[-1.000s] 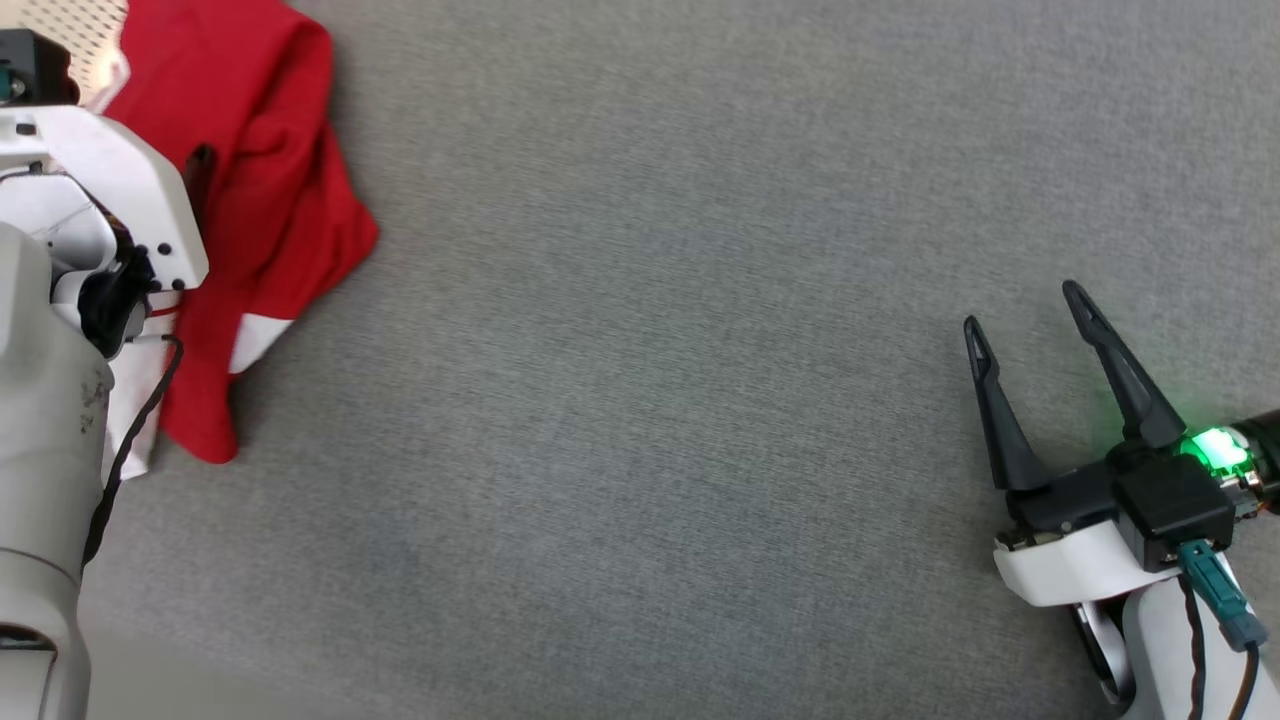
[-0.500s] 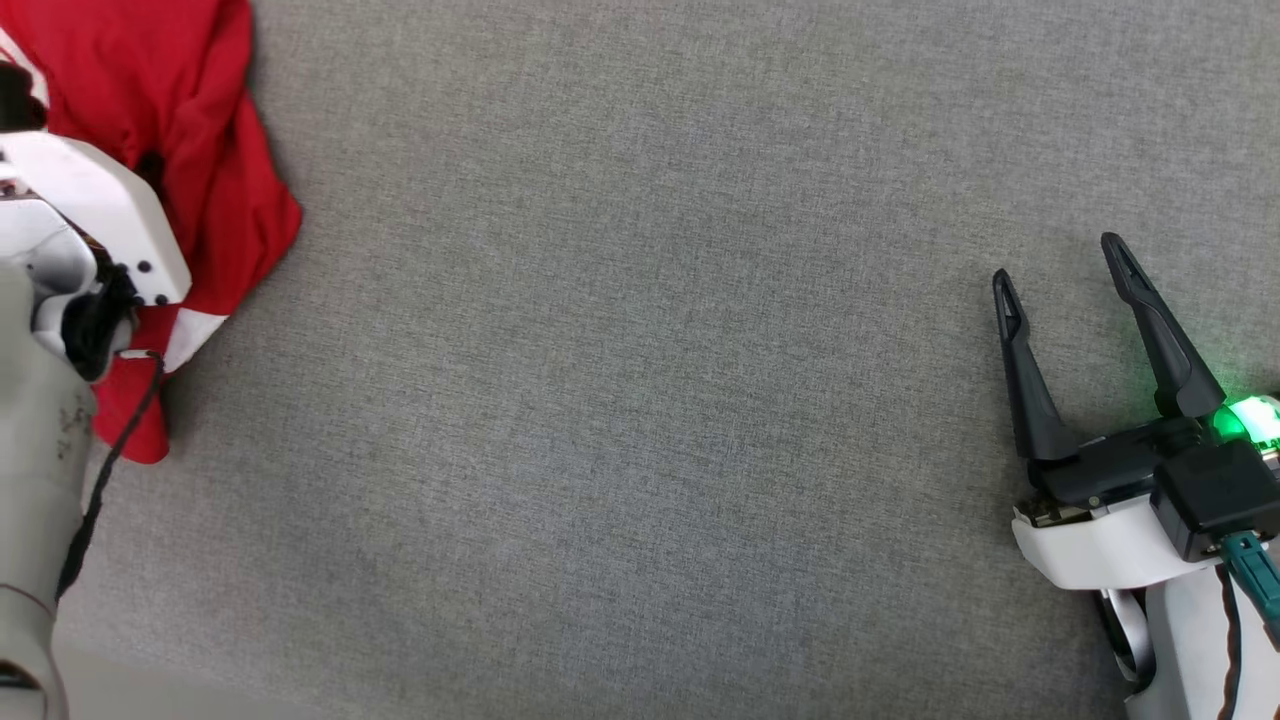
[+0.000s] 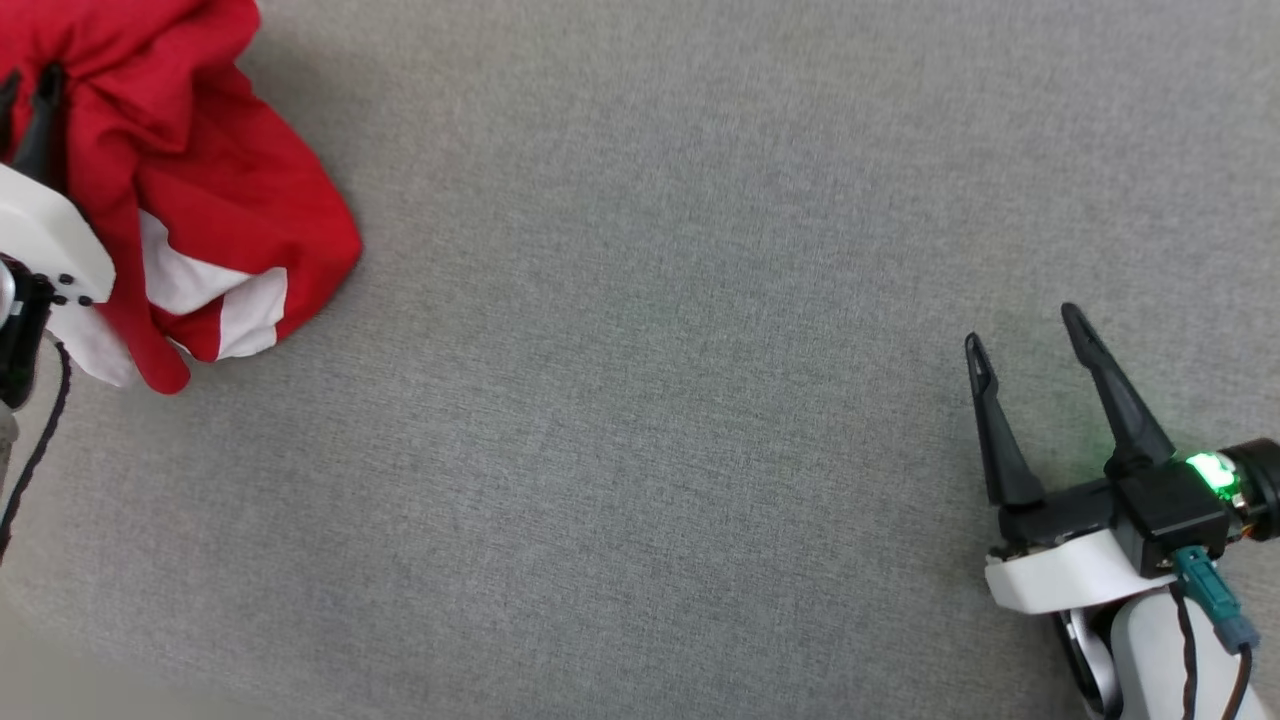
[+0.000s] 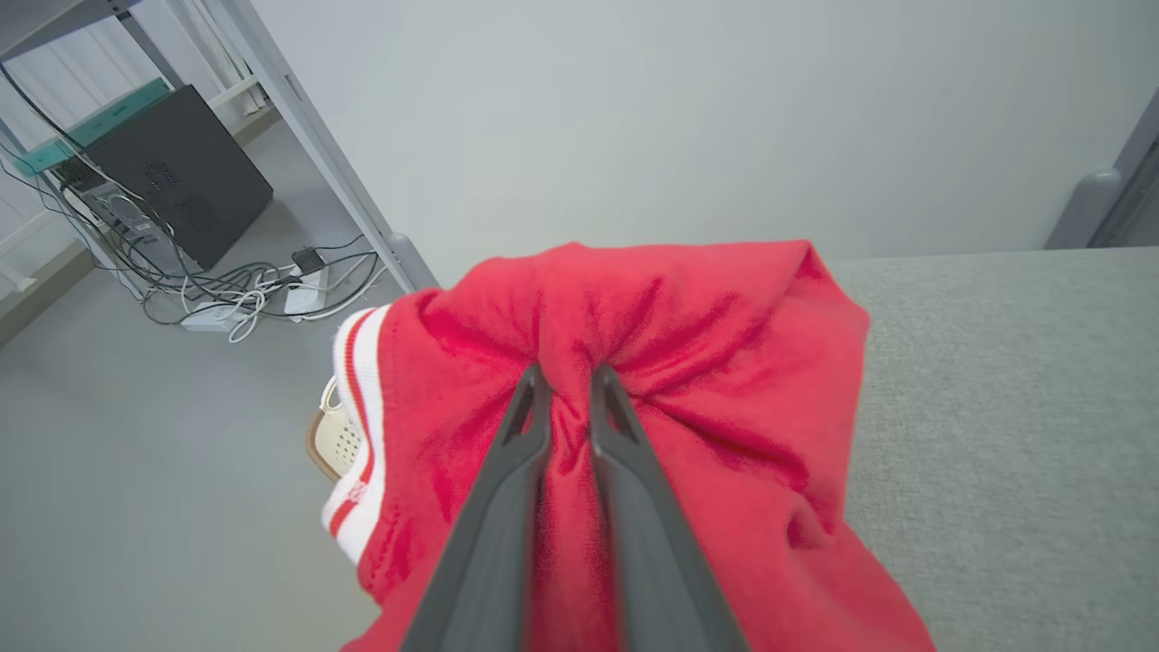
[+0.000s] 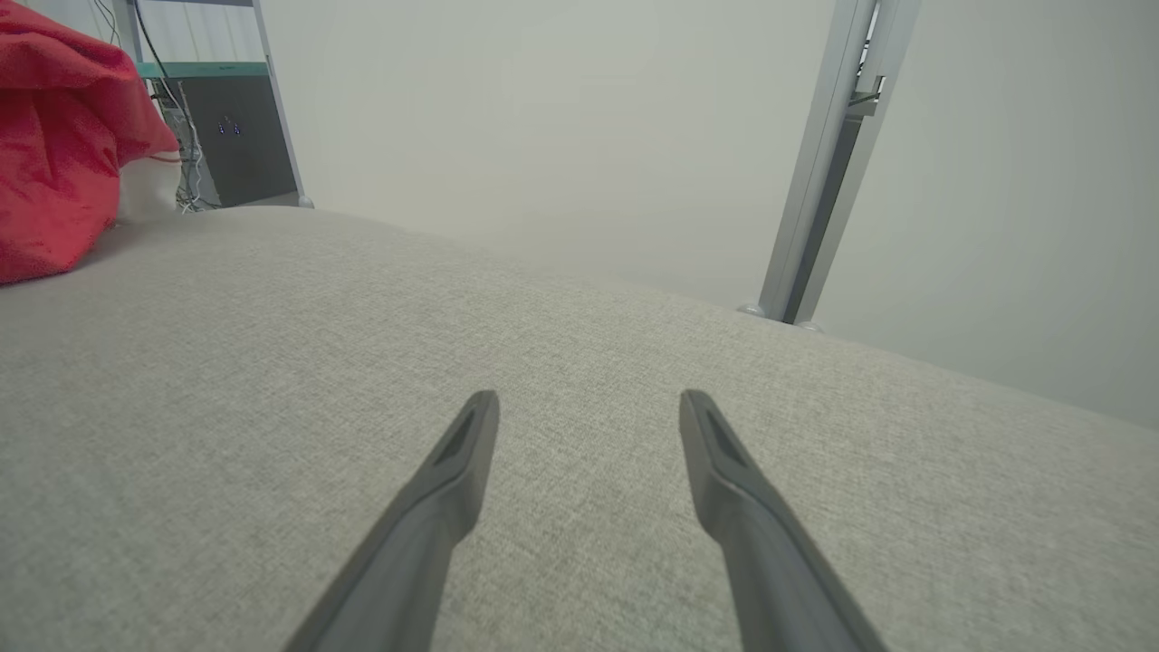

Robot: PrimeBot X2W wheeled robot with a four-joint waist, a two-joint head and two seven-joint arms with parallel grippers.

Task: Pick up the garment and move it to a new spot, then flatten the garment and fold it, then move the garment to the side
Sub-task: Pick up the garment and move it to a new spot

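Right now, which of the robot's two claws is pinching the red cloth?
The left gripper: its dark fingers are pinched shut on a fold of the red garment. The right gripper stands open above the grey surface, holding nothing.

The crumpled red fabric garment with white striped trim [image 3: 230, 190] runs off the head view's top and left edges beside the left gripper [image 4: 569, 376]. Left of its fingertips, the cloth hides most of a beige perforated object [image 4: 330, 448].

The grey fabric-covered surface [image 3: 640, 400] carries a red-and-white garment [image 3: 230, 200] bunched near its left edge.
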